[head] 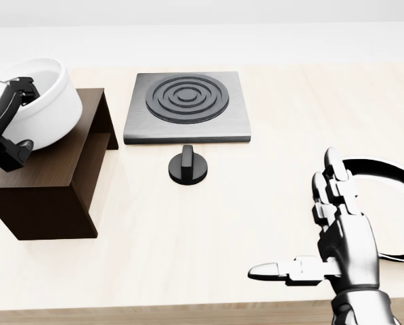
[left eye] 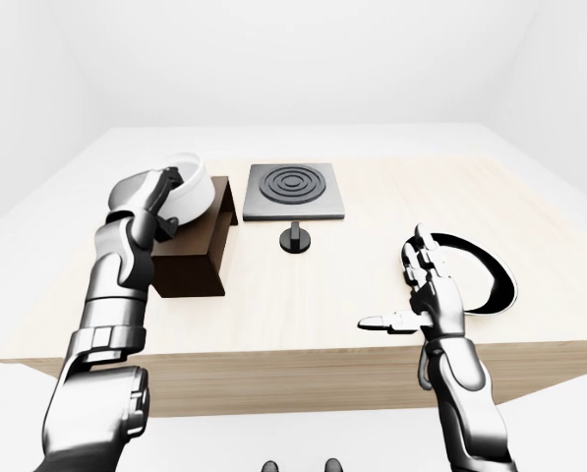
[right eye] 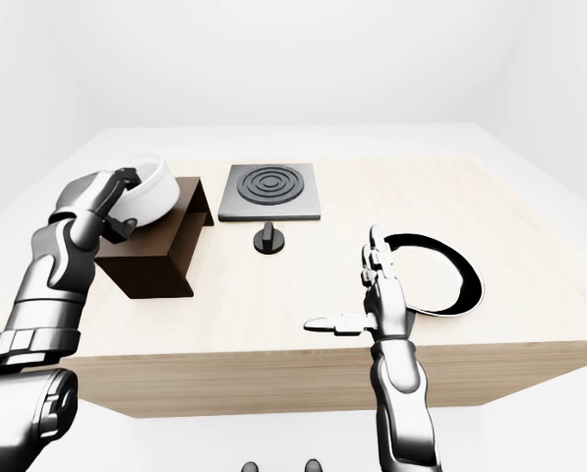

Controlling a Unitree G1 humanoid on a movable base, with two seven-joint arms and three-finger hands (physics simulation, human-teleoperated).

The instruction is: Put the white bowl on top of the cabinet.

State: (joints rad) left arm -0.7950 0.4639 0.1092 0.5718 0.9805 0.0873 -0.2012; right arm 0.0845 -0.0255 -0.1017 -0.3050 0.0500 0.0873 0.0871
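Both arms are built of glossy silver-grey metal shells with black joints between the segments. The left arm [left eye: 111,324] shows a rounded shoulder cap, a boxy upper segment and a ribbed forearm with dark seams. The left hand [head: 2,128] has a dark grey casing with black knuckle blocks. The right hand [head: 330,250] carries segmented chrome fingers [head: 333,183] with rounded tips and dark hinge lines. Two black feet tips [left eye: 300,465] show at the left-eye view's bottom edge.

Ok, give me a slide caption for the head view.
Left hand holds the white bowl over the dark cabinet; right hand hovers open above the table.
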